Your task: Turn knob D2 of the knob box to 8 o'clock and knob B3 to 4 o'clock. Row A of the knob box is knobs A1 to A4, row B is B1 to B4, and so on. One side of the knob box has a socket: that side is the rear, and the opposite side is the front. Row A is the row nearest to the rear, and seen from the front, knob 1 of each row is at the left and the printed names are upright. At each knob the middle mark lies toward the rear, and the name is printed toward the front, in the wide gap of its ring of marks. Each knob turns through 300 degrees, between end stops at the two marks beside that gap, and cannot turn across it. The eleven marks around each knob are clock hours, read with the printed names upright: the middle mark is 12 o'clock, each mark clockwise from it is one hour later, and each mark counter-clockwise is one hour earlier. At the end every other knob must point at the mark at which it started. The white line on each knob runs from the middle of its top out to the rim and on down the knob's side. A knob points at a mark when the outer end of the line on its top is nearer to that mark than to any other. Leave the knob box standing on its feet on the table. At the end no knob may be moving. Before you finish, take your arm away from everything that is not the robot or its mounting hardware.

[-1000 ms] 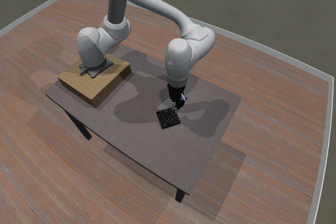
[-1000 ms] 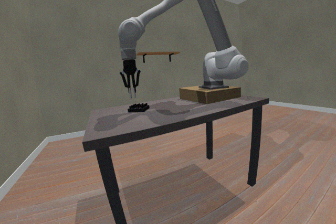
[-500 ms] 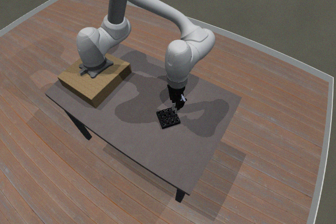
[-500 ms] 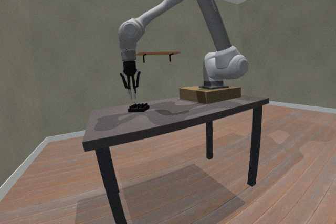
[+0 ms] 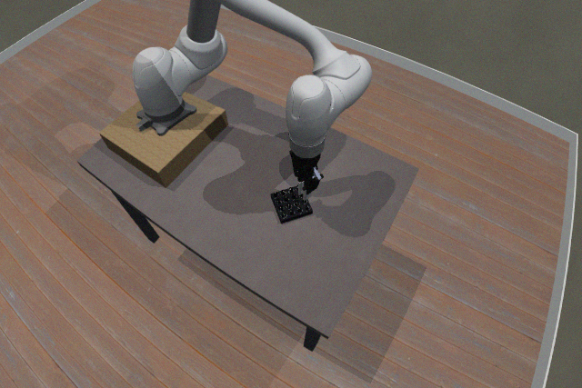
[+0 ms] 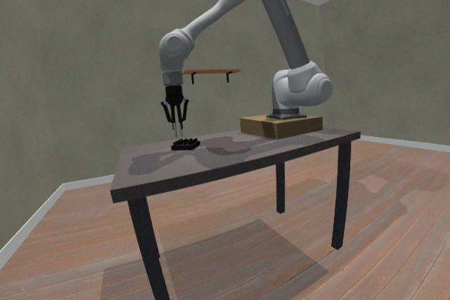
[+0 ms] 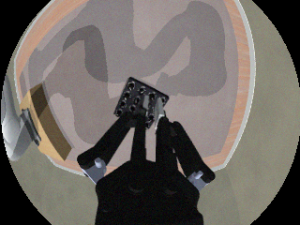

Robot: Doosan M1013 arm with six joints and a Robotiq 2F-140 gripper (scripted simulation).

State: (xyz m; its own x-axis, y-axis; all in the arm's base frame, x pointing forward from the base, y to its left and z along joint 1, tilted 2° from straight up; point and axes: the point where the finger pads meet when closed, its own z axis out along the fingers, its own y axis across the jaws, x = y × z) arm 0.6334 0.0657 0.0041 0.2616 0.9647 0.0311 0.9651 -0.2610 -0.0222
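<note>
The black knob box [image 5: 291, 206] [image 6: 187, 145] [image 7: 141, 100] stands on its feet on the grey-brown table [image 5: 235, 247] [image 6: 236, 160] [image 7: 187, 37], with its knobs in a grid on top. The knob marks and white lines are too small to read. My gripper [image 5: 303, 192] [image 6: 177, 134] [image 7: 151, 102] points straight down a little above the box, over one edge of it in the wrist view. Its fingers are drawn close together with nothing between them, and the tips do not touch any knob.
The arm's base stands on a wooden block [image 5: 155, 151] [image 6: 281, 126] [image 7: 49, 122] at one end of the table. A small wall shelf [image 6: 212, 70] hangs behind the arm. The table edges are well away on all sides of the box.
</note>
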